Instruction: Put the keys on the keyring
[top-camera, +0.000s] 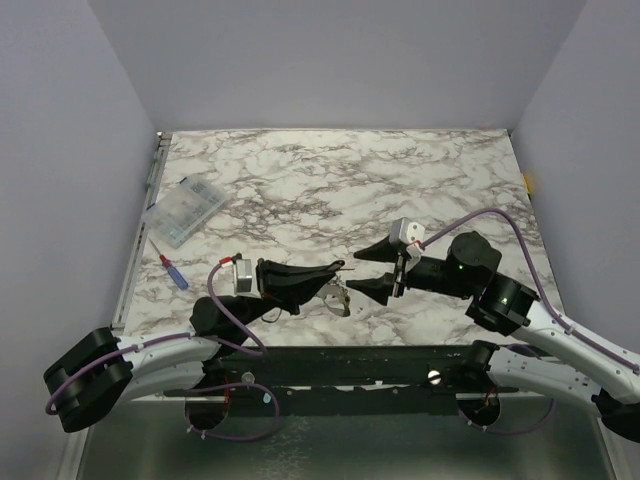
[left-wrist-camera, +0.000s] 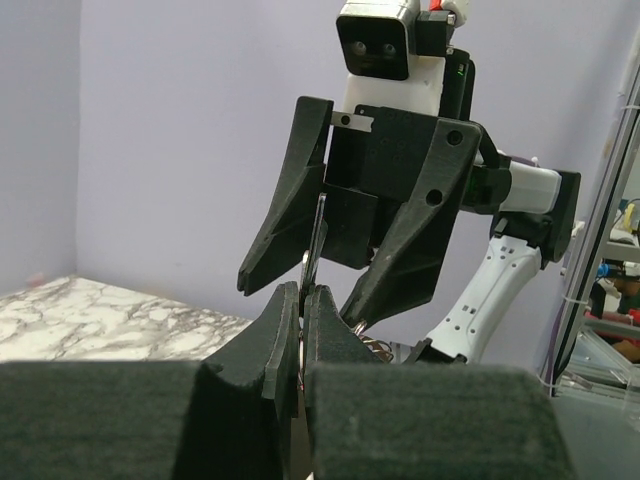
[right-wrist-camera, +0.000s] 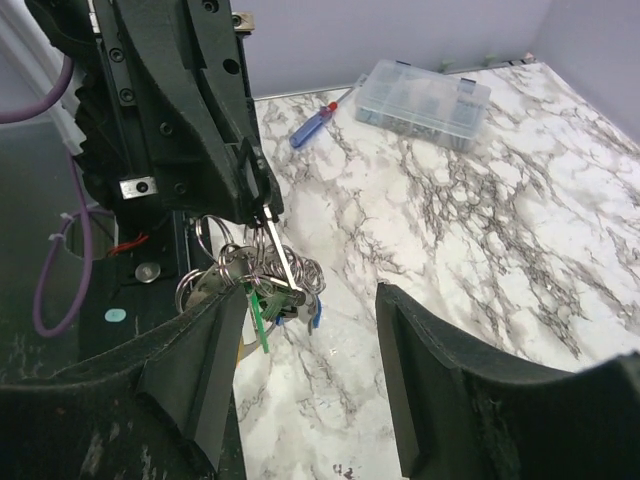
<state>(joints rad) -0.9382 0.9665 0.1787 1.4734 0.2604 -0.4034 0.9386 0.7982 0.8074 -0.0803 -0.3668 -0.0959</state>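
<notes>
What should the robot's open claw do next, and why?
Probably ease the right claw forward and close it on the keys. The left claw is shut on the top of the bunch, which dangles below it, and the right claw is open, facing the keys, holding nothing.

Keys (top-camera: 338, 298) between left hand (top-camera: 338, 268), right hand (top-camera: 355, 272)

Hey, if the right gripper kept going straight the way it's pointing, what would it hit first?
Most likely the bunch of keys and rings hanging from the shut left gripper, just ahead of the right gripper and its open jaws. The left gripper itself comes right behind, though the exact depth is unclear.
</notes>
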